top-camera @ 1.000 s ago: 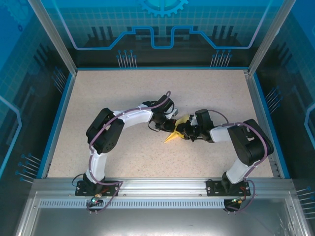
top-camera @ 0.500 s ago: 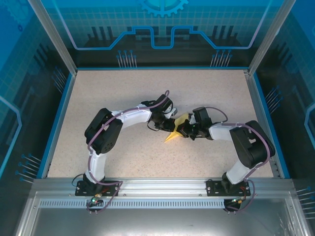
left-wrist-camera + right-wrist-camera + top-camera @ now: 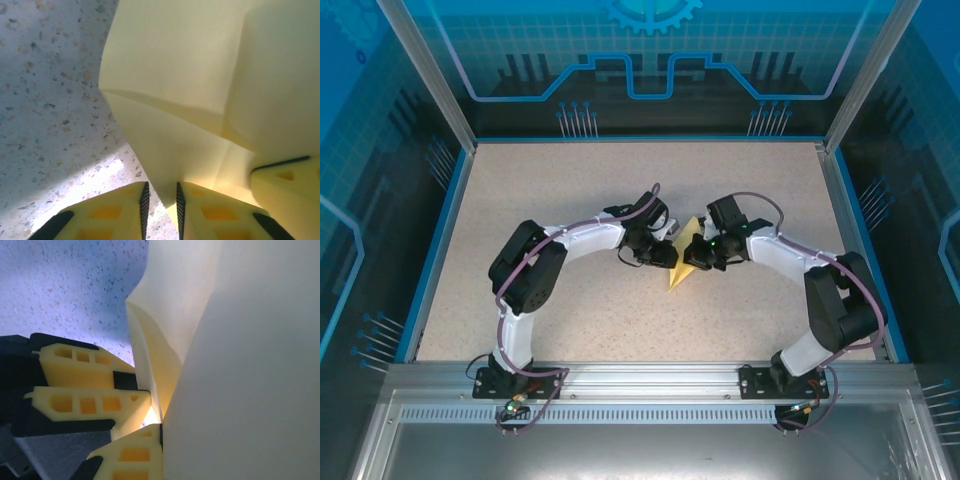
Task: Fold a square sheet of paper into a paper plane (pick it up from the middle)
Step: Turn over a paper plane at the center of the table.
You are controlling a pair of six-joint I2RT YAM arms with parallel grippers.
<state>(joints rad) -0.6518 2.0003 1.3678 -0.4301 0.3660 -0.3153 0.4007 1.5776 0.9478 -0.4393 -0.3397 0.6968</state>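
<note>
near the surface middle, the paper plane, dart-shaped, nose toward 7 o'clock, is clenched from 3 o'clock by the right hand; whether the left hand at 9 o'clock grips cannot be told. final creasing is judged left.

white-and-black arms, purple cables, yellow claw fingers.
</note>
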